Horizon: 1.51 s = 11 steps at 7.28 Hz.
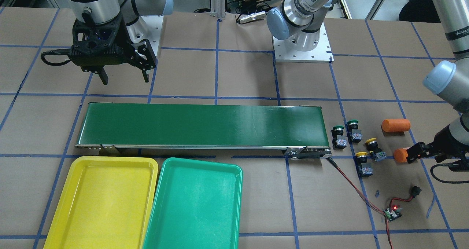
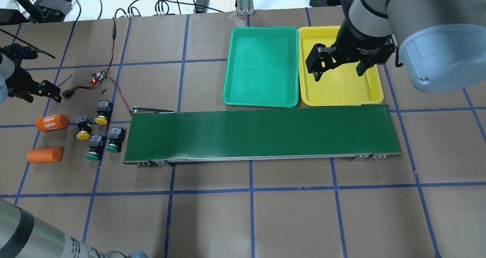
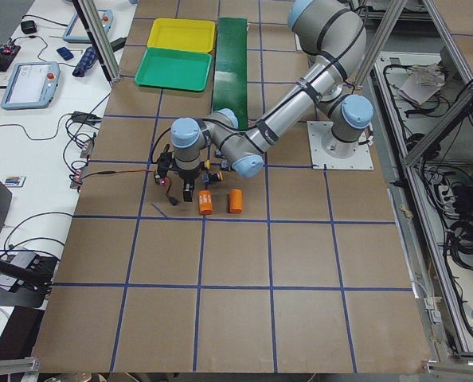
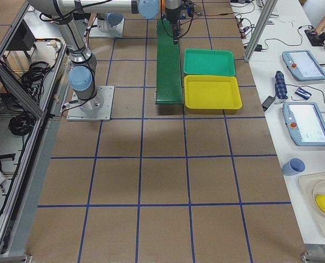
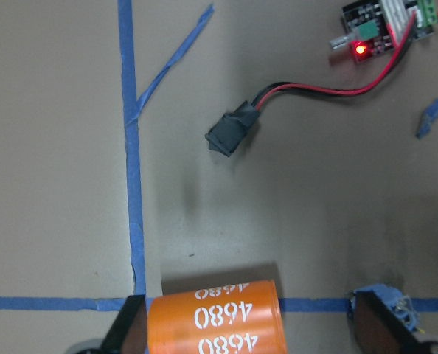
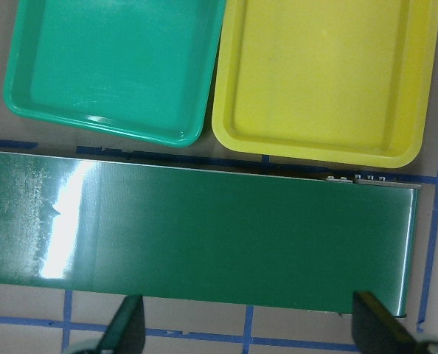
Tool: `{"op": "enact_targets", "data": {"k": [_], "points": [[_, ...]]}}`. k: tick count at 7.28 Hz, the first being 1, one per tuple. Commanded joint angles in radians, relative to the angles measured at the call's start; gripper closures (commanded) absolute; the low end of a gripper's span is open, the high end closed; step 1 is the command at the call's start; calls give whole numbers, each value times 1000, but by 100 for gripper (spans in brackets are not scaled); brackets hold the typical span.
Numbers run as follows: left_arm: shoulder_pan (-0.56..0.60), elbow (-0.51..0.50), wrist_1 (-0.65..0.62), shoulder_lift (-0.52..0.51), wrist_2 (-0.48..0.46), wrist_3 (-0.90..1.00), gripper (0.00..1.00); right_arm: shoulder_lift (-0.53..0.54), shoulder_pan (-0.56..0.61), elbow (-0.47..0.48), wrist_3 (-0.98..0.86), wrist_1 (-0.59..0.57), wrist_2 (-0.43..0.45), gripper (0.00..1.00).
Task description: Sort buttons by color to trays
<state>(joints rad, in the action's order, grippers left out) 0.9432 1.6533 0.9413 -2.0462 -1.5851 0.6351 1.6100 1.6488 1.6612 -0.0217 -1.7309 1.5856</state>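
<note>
A: How do the arms stand?

B: The left gripper (image 5: 248, 317) points straight down over an orange cylinder marked 4680 (image 2: 52, 122), jaws apart on either side of it. The right gripper (image 1: 125, 78) hangs high above the right end of the long dark-green conveyor belt (image 2: 262, 134), jaws apart.

A: And the buttons?

B: Two yellow-capped black push-buttons (image 2: 101, 115) and two green-capped push-buttons (image 2: 112, 140) lie on the brown paper-covered counter (image 2: 292, 212), between the belt's left end and the cylinder. The bright yellow plastic tray (image 1: 99, 205) and green plastic tray (image 1: 198, 205) sit side by side along the belt's far edge.
</note>
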Motion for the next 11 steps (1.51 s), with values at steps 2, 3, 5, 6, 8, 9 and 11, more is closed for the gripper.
{"op": "enact_targets", "data": {"k": [2, 3, 5, 6, 8, 9, 11], "points": [[-37, -3, 1, -38, -1, -8, 0, 2, 0, -3, -7, -41, 22, 0], [-37, -3, 4, -39, -1, -20, 0, 2, 0, -5, -10, -41, 22, 0], [-37, -3, 7, -39, 2, -29, 0, 1, -6, -6, -3, -42, 10, 0], [-37, -3, 5, -39, 11, -32, 0, 2, -6, -6, -1, -39, 16, 0], [-41, 8, 5, -42, 16, -48, 0, 2, -3, -3, -1, -27, 17, 0], [-41, 11, 5, -42, 17, -49, 0, 4, -3, -1, -3, -24, 19, 0], [-44, 13, 5, -48, 14, -58, 0, -1, -1, 14, -4, -19, 11, 0]]}}
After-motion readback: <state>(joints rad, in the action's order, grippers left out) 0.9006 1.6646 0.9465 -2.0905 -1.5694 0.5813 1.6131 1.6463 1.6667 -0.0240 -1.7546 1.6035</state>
